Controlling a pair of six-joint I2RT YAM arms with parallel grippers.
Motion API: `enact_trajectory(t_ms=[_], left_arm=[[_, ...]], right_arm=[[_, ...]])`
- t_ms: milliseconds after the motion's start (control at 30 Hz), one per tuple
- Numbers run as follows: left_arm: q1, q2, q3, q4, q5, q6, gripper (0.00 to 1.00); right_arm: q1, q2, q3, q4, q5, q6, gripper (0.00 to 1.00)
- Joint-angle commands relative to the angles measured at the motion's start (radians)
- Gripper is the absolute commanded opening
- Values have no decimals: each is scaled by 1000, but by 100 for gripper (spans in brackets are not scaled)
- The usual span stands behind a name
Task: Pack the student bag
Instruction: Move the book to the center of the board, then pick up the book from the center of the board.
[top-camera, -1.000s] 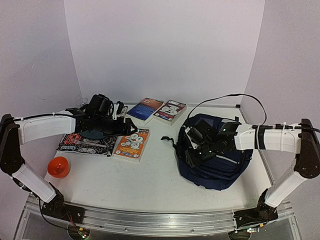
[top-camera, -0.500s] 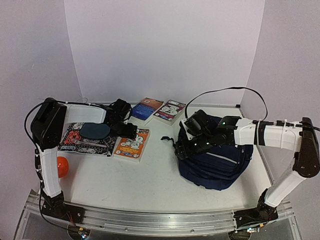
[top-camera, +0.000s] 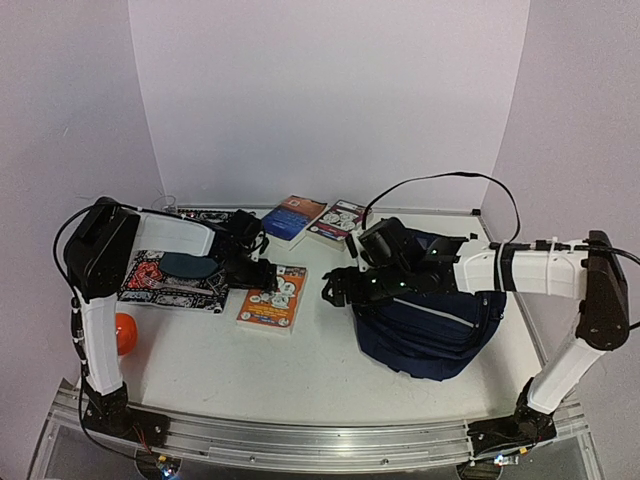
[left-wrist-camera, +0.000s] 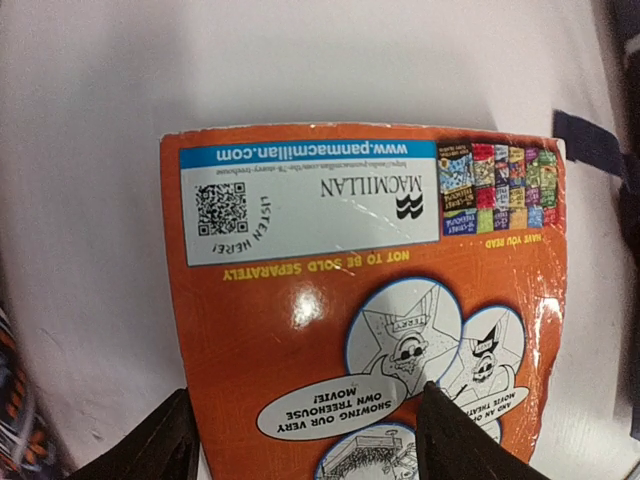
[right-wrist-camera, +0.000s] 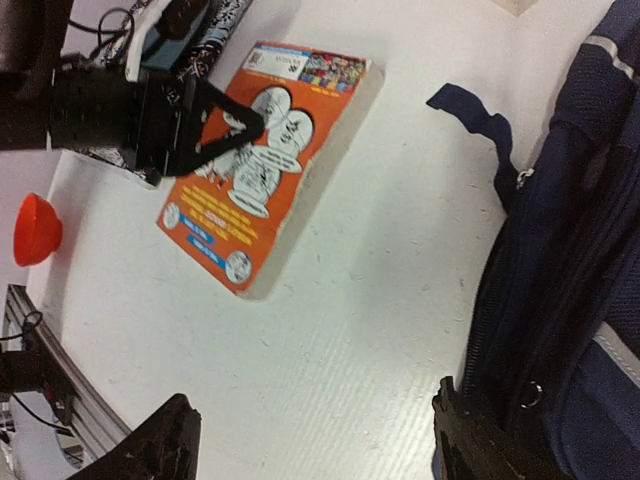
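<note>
Since half a second ago, the right arm has reached further left, so its gripper (right-wrist-camera: 312, 400) is now past the left edge of the backpack (top-camera: 430, 325). The orange book (top-camera: 272, 297) has slid a little toward the near edge and right of the tabletop (top-camera: 300, 380).

From above, the navy backpack with pale stripes lies slumped on the right half of the tabletop, under the right arm's white forearm. One dark blue strap (right-wrist-camera: 475, 110) trails from it onto the bare surface toward the book.

The right gripper is spread wide with nothing but tabletop between its fingers. One finger sits close against the backpack's side.

The left gripper (left-wrist-camera: 305, 400) hangs low over the orange book, also spread wide, with one finger by the book's edge and the other over the cover. Whether the fingertips touch the cover cannot be told. The book lies flat, back cover up, showing cartoon drawings and a barcode panel.

Left of the book lies a black patterned mat (top-camera: 170, 285) with a teal oval on it. A small orange-red object (top-camera: 125, 332) sits near the left arm's base. Two more books, one blue (top-camera: 293, 215) and one with a dark red cover (top-camera: 338, 220), lie side by side at the far edge.
</note>
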Motion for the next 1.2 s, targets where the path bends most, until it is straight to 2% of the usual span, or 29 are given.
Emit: enact_trajectory(t_ms=[0,167,333,867,1000,1167], left_arm=[[-78,-88,-160,-13,135,-128,73],[-86,-227,-312,91,172,-272,73],[-91,-313,-398,154,195,-358,73],[-146,-352,-592,389,302,-558,71],[-154,-358,-613,444,314,-599,70],[-156,-377,-643,494,308,-642,70]], right_arm=[[17,33,-50,163,-68,139,80],[39,82,-88,260,-109,225,79],[56,152,-128,331,-124,303,74],[74,320,-184,548,-267,450,59],[79,328,-177,576,-290,455,47],[79,264,-178,592,-281,442,24]])
